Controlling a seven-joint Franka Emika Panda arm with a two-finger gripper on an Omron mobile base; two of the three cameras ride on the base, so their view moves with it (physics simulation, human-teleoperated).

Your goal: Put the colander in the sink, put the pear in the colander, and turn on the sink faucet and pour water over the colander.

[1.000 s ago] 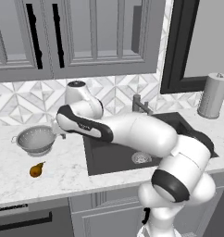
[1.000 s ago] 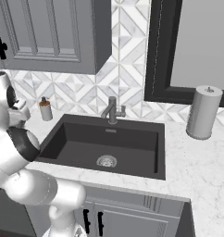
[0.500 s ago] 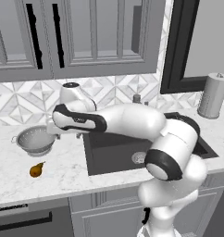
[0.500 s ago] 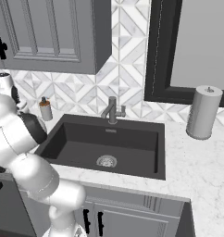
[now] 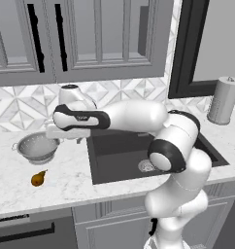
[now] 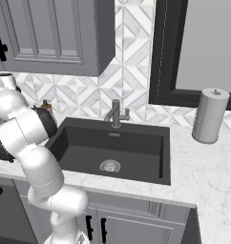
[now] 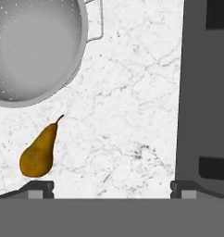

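The colander [image 5: 38, 147] is seen standing upright on the white marble counter [image 5: 66, 180], left of the sink [image 5: 119, 158] and apart from its rim. The pear [image 5: 38, 178] is laid on its side on the counter in front of the colander, near it but not touching; in the hand view the pear [image 7: 39, 152] is shown just below the colander [image 7: 33, 48], its stem tipped toward the bowl.

The arm is stretched leftward across the sink, and the gripper [image 5: 58, 132] is held above the counter at the colander's right edge. In the hand view the fingers [image 7: 37, 189] are seen spread wide apart with nothing between them; bare marble is framed in the gap, and the pear sits just above the finger at the lower left.

The sink basin is seen with only its round silver drain [image 6: 110, 166]. The sink faucet [image 6: 116, 113] stands at the back rim, a small soap pump bottle [image 6: 46, 105] off to its left. A paper towel roll [image 6: 210, 116] is placed upright on the counter right of the sink.
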